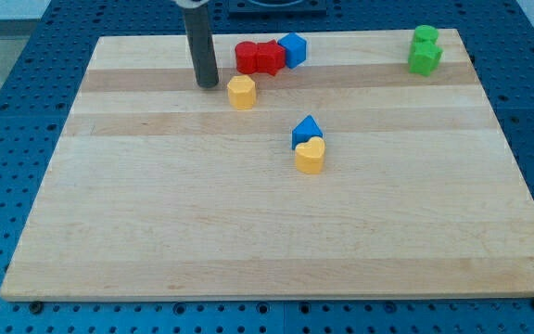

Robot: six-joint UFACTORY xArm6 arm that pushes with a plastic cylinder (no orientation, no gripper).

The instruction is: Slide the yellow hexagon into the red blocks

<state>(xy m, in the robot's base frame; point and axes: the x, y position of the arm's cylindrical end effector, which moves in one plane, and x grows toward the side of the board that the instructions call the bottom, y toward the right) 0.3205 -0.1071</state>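
Note:
The yellow hexagon (241, 93) lies near the view's top, left of centre. Two red blocks (259, 57) sit side by side just above and to the right of it, a small gap away. A blue block (293, 48) touches the red blocks on their right. My tip (208, 84) stands on the board just left of the yellow hexagon, a short gap apart, level with its upper edge.
A blue triangular block (306, 131) and a yellow heart-shaped block (311, 156) touch each other near the board's middle. Two green blocks (425, 51) sit at the view's top right. The wooden board (156, 232) lies on a blue perforated table.

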